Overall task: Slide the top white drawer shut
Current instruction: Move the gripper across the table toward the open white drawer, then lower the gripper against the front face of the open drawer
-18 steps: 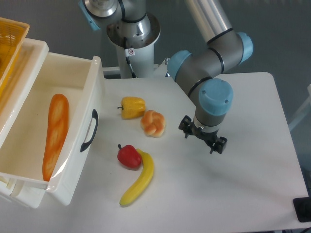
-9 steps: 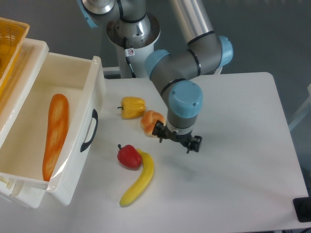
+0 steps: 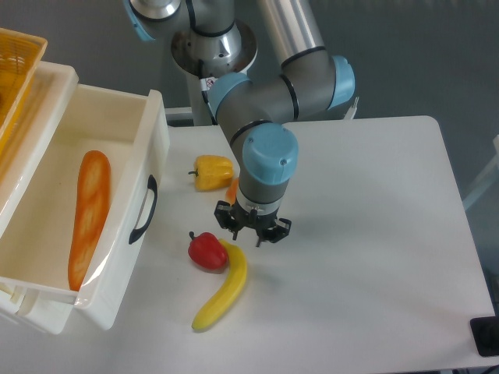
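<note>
The top white drawer [image 3: 117,257] stands pulled far out at the left, with its curved black handle [image 3: 143,210] on the front wall facing right. A long orange baguette [image 3: 87,214] lies inside it. My gripper [image 3: 251,231] points down over the table, to the right of the handle and apart from it, just above the red pepper [image 3: 207,250] and banana [image 3: 222,288]. It holds nothing; the camera looks down on it and I cannot make out the gap between the fingers.
A yellow pepper [image 3: 212,171] lies on the white table [image 3: 374,257] behind the gripper. A bread roll is mostly hidden under the wrist. A yellow woven basket [image 3: 15,86] sits on the cabinet at the far left.
The arm has swung left across the table, from right of the bread roll to over it, bringing the gripper closer to the drawer front. The objects have not moved.
</note>
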Available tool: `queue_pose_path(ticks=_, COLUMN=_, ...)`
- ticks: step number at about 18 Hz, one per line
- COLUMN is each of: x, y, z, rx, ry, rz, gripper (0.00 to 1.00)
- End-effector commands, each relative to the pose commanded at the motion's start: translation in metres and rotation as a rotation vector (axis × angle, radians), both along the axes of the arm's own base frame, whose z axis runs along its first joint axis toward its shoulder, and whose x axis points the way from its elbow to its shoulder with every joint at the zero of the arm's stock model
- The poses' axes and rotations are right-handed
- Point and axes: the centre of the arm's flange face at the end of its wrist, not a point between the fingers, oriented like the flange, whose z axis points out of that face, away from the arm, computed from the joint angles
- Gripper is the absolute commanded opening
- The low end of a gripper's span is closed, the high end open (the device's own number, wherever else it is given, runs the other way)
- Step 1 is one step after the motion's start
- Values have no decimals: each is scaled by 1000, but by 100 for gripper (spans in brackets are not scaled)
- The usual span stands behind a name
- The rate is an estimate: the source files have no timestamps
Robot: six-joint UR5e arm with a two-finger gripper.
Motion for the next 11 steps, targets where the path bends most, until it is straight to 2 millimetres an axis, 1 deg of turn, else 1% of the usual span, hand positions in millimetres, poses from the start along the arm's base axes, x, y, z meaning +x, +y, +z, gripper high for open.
queue_pose_path(ticks=2, x=12, y=-1, z=16, rx=28, ry=-40, rz=-3, gripper=3)
queue_pose_path(ticks=4, x=22, y=-1, z=15, rx=17, ry=-88, rz=-7, gripper=1)
queue_pose_path(ticks=6, x=31, y=-5, z=17, rx=-18, ry=-133, rz=-9, gripper=0)
queue_pose_path(ticks=7, x=39, y=-3, z=16, rx=-26, ry=-155, rz=-17, gripper=0)
queue_pose_path(ticks=8, x=46, y=3, z=19, rx=10, ry=-212, rz=-13, gripper=0)
queue_pose_path(ticks=11, x=52, y=7, z=28, rx=46, ry=-238, rz=7, gripper=0)
